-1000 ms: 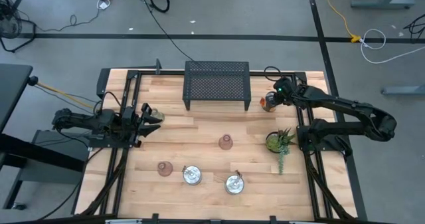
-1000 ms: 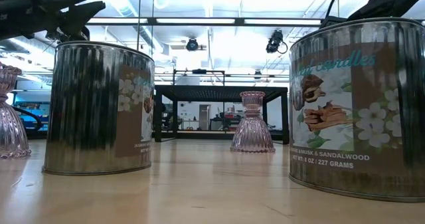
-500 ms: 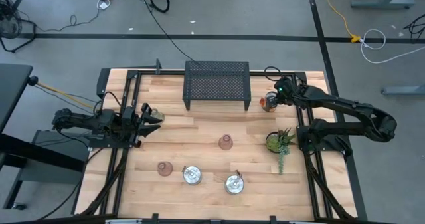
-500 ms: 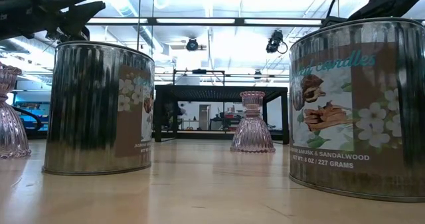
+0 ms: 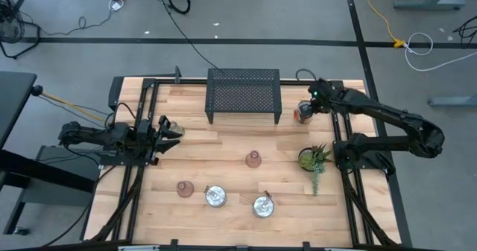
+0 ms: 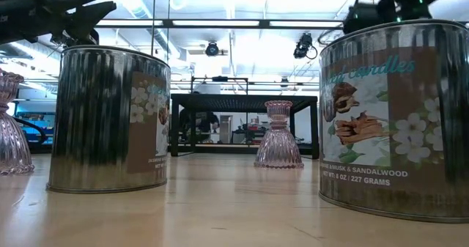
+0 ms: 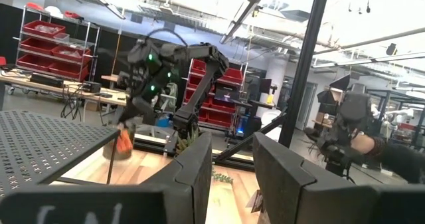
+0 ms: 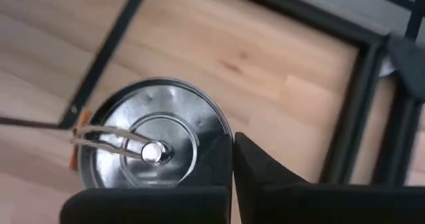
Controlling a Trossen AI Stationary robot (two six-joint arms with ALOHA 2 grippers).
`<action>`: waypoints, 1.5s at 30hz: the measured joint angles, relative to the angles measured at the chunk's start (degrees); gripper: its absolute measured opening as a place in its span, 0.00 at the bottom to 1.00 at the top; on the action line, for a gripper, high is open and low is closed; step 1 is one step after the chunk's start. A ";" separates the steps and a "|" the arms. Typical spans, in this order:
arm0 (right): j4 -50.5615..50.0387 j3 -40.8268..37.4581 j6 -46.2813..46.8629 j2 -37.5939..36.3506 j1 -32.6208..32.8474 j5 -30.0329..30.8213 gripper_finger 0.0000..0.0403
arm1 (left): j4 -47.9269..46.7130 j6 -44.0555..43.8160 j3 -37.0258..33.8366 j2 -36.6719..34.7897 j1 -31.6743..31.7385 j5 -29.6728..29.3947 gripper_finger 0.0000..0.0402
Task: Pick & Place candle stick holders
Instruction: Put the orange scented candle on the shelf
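The right gripper (image 5: 303,114) is clenched on the thin handle of a silvery tin (image 8: 149,137), lifting it. It should keep hold of the tin; the nearest pink holder (image 5: 253,159) stands well away on the bench (image 5: 223,147). Since a second ago, the arm shifted slightly. The left gripper (image 5: 173,129) waits released.

Black mesh rack (image 5: 244,93) standing at the table's (image 5: 223,150) far edge, potted plant (image 5: 313,160) sitting right of the rack, two tins (image 5: 215,197) (image 5: 262,205) sitting near the front edge, third tin (image 5: 301,114) being lifted by the right gripper just right of the rack.
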 joint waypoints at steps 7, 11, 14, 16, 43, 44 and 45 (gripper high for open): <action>-6.54 12.69 -0.88 -0.07 0.09 0.10 0.00 | 0.02 0.00 0.00 0.00 0.00 0.00 0.29; -8.40 19.82 -0.68 -0.07 0.14 -0.25 0.00 | 0.00 0.00 0.00 0.00 0.00 -0.18 0.29; -8.08 24.21 -0.53 1.53 0.28 -0.56 0.00 | 0.02 -0.01 0.00 0.00 0.02 -0.20 0.29; -8.39 27.08 -0.43 3.89 0.31 -0.71 0.00 | 0.03 -0.01 0.00 0.00 0.02 -0.20 0.29; -10.50 58.19 -4.80 39.60 0.80 -6.54 0.00 | 0.02 -0.01 0.00 0.00 0.02 -1.68 0.29; -10.24 58.20 -4.93 39.67 0.58 -6.80 0.00 | 0.02 -0.01 0.00 0.00 0.02 -1.68 0.29; -9.93 58.20 -5.00 39.69 0.46 -6.80 0.00 | 0.02 -0.01 0.00 0.00 0.02 -1.68 0.29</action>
